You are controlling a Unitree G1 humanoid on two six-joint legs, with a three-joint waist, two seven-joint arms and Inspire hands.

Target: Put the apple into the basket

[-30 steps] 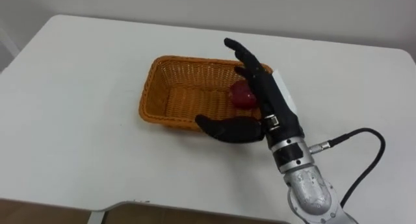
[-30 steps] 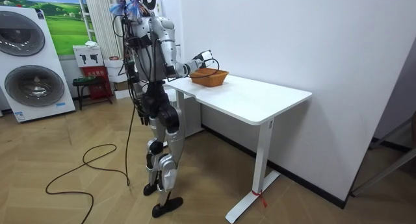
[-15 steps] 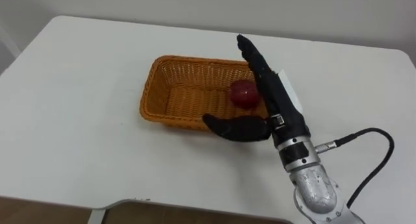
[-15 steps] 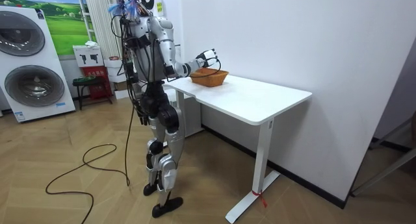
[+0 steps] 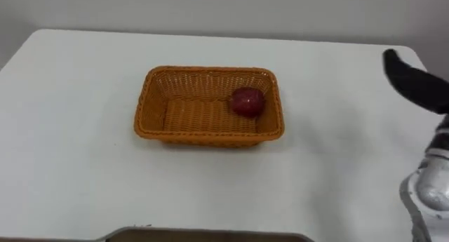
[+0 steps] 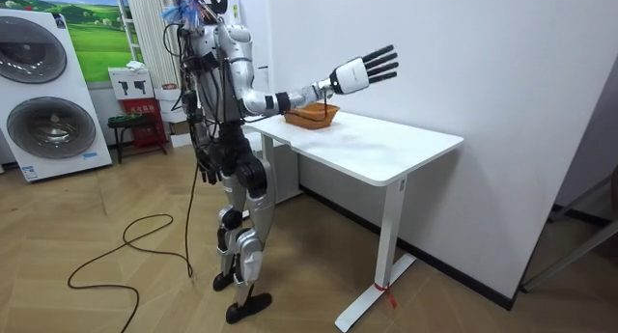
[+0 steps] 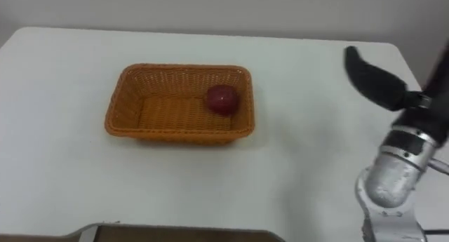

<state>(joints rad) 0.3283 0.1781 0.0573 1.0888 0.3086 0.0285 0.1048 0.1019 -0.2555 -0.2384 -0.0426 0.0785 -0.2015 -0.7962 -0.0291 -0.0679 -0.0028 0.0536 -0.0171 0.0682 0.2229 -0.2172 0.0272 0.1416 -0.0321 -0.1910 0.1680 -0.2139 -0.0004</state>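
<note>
A dark red apple [image 5: 247,102] lies inside an orange wicker basket [image 5: 203,134], against its far right corner. The basket stands in the middle of the white table [image 5: 70,165]. My right hand [image 5: 414,84] is at the view's right edge, well to the right of the basket and apart from it. In the room view the right hand [image 6: 362,70] is raised above the table with its fingers spread straight and nothing in it. My left hand [image 6: 206,171] hangs at my side. I stand at the table's long side.
The table's near edge [image 5: 210,231] runs along the bottom of the eye views. A white wall [image 6: 463,53] stands behind the table. Washing machines [image 6: 43,101] are at the room view's left, and wooden floor lies around me.
My right hand has lifted off the basket's right side and swung up and to the right, fingers straight. The apple stays in the basket. The head camera shifted a little.
</note>
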